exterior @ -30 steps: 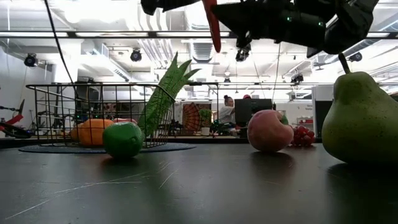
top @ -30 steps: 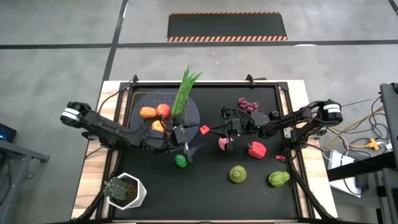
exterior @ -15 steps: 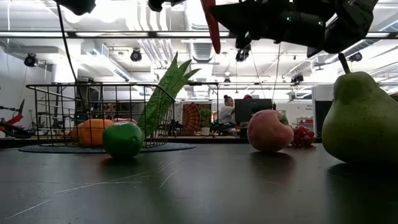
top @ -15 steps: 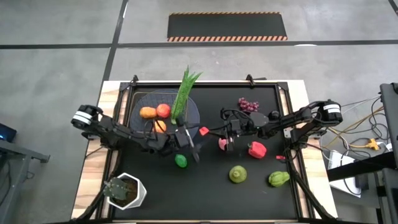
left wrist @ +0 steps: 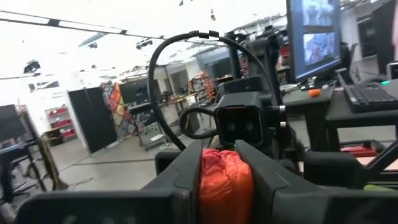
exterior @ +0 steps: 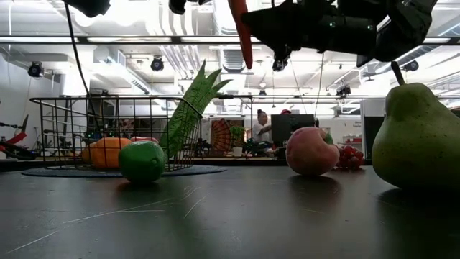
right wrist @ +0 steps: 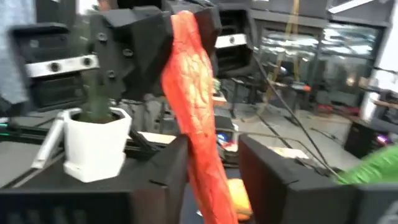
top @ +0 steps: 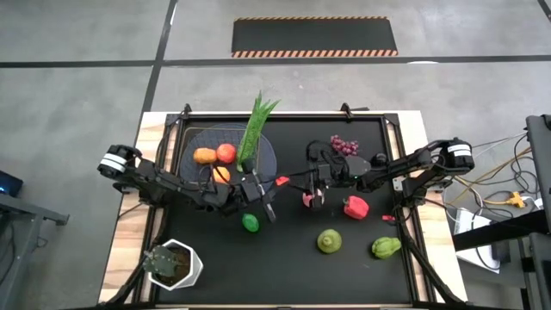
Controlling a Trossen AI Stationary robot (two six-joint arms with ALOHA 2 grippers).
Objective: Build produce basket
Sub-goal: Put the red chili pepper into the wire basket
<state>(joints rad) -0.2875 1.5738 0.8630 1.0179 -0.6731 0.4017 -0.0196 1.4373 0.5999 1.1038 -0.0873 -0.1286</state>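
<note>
Step in hand: a hand-over of the chili point(top: 281, 181) in the air, at the centre of the high view, just right of the basket point(top: 191, 140).
Left gripper point(top: 267, 186): it met the chili from the left side of the frame. In the left wrist view the two fingers point(left wrist: 181, 172) pinched the red chili between them.
Right gripper point(top: 305, 181): it reached in from the right. In the right wrist view the chili stood between its fingers point(right wrist: 270, 180) with a gap on one side, so the grip looked loose; I cannot tell if it was fully free.
Chili: it hung high over the table, at the top of the low view, and touched nothing below.
Basket: in the upper left part of the high view. It held orange and red fruits point(top: 214, 155) and the leafy stalk point(top: 255, 127), which leaned over the rim.
Other produce: a green lime point(top: 250, 222) lay just below the grippers; the pink peach point(top: 308, 199), red pepper point(top: 355, 207), pears point(top: 328, 241) and grapes point(top: 343, 144) lay to the right.
Advice: the right fingers should spread fully before either arm moves, otherwise the thin chili may twist or slip. Then the left arm should lift it above the wire rim, away from the stalk, and drop it low inside.
</note>
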